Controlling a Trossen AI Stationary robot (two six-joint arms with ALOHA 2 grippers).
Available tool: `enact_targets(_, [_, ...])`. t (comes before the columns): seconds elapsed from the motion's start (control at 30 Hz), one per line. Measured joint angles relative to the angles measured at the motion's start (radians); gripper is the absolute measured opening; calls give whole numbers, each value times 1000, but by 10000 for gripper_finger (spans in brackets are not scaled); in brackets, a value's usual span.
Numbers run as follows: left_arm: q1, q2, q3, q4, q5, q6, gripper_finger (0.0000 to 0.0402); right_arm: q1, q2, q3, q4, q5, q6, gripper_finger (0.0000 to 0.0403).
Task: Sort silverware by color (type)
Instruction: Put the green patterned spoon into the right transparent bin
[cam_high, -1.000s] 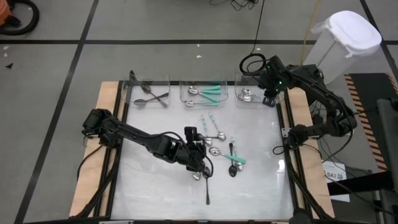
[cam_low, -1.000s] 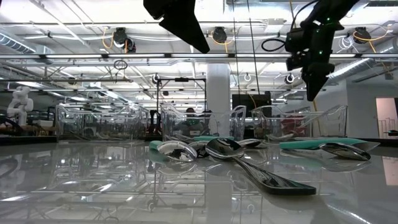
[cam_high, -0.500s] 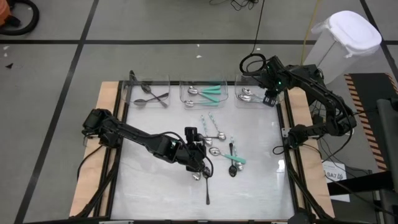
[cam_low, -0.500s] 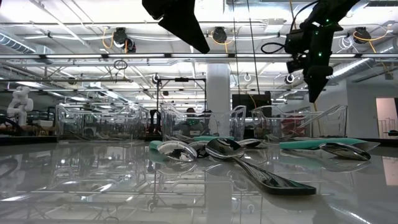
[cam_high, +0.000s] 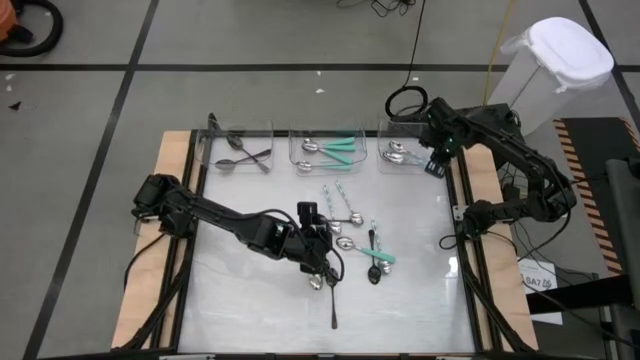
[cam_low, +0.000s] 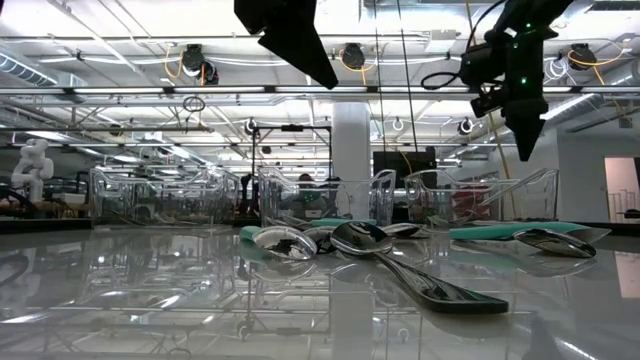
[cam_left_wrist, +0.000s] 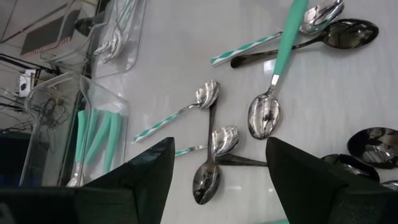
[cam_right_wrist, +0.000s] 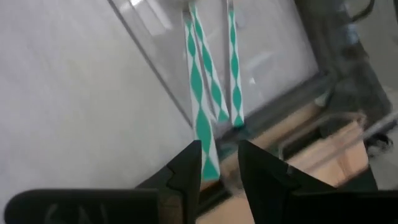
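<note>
silverware (cam_high: 352, 238) lies bunched mid table (cam_high: 250, 310) under the part-open, empty left tool (cam_left_wrist: 214, 180). right tool (cam_right_wrist: 219, 163) part-open and empty over the right bin (cam_high: 405, 152). crossed spoons risk a double pick.

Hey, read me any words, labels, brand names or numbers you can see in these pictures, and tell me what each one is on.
White tag on the floor beside the right arm's base: printed characters, too small and blurred to read.
No readable text on the spoons, the clear bins or either arm.

spoons (cam_high: 350, 235) crowd centre, bins (cam_high: 325, 148) line far edge
</note>
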Motion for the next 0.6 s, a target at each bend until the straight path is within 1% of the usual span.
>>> enact_targets(0.07, [3,0,0,0,0,0,252,16,0,0,-25,9,26,102])
enact_targets(0.27, [7,0,0,3,0,1,252,44,0,0,-62,80,103,102])
enact_targets(0.43, [6,0,0,8,0,5,252,47,0,-5,-76,81,121,102])
enact_targets(0.6, [6,0,0,8,0,10,252,79,0,-49,-74,94,117,102])
